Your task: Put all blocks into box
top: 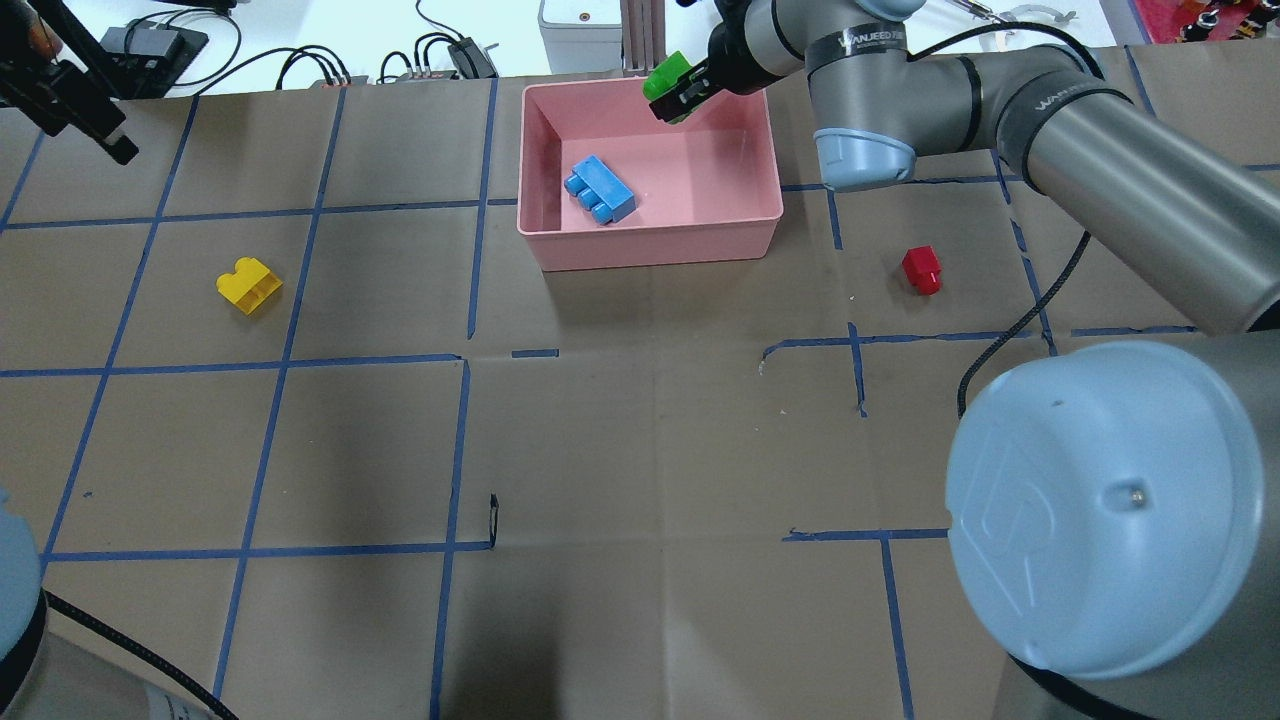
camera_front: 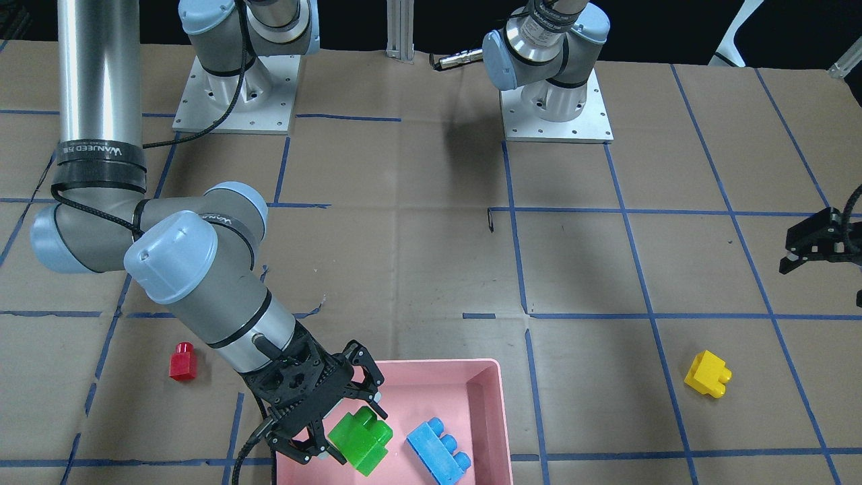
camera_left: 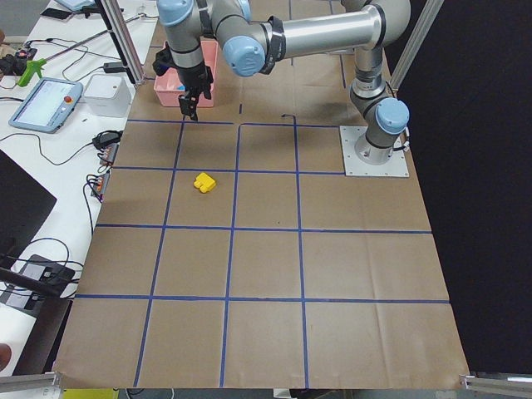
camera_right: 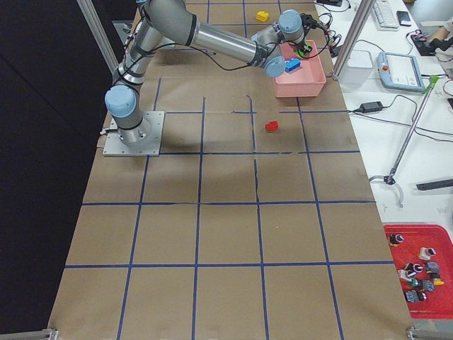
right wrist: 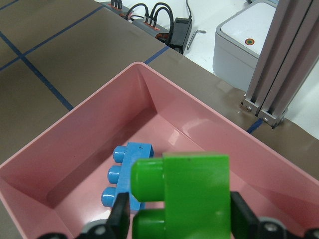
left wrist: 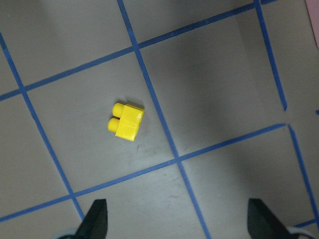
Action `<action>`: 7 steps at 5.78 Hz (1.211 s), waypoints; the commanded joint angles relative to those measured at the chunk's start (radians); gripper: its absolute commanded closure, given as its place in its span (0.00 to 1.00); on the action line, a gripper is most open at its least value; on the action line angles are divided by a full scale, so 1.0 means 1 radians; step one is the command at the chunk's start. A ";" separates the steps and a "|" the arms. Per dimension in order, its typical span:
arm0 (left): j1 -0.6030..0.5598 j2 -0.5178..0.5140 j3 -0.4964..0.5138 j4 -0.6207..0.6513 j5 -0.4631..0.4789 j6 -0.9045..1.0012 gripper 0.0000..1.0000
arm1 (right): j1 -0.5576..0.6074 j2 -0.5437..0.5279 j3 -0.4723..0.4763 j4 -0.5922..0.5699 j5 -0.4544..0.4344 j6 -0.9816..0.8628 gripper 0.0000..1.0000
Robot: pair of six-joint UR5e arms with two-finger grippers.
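Observation:
My right gripper is opening to release the green two-stud brick above the pink box, near its far wall in the overhead view. In the right wrist view the green brick sits between the fingers, over the box. The blue three-stud brick lies inside the box. The red brick lies on the table to the right of the box. The yellow brick lies far left. My left gripper is open and empty, high above the yellow brick.
The table is brown cardboard with a blue tape grid. The arm bases stand at the robot's edge. An aluminium post, a white device and cables lie beyond the box's far side. The right arm's elbow fills the overhead view's lower right.

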 commanded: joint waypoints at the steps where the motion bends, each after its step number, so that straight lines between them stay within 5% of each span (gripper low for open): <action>1: 0.016 -0.048 -0.013 0.047 -0.021 0.124 0.01 | 0.001 0.004 -0.009 0.002 -0.009 -0.007 0.00; 3: 0.013 -0.165 -0.044 0.144 -0.032 0.118 0.01 | -0.048 -0.049 0.015 0.050 -0.039 -0.006 0.00; 4: 0.014 -0.200 -0.096 0.232 -0.032 0.111 0.01 | -0.142 -0.104 0.022 0.162 -0.048 -0.009 0.00; 5: 0.016 -0.213 -0.186 0.364 -0.034 0.110 0.01 | -0.209 -0.175 0.037 0.347 -0.170 -0.003 0.00; 6: 0.017 -0.214 -0.285 0.509 -0.034 0.110 0.01 | -0.226 -0.197 0.055 0.390 -0.405 0.008 0.00; 7: 0.017 -0.214 -0.342 0.573 -0.034 0.108 0.01 | -0.228 -0.194 0.109 0.380 -0.465 0.085 0.02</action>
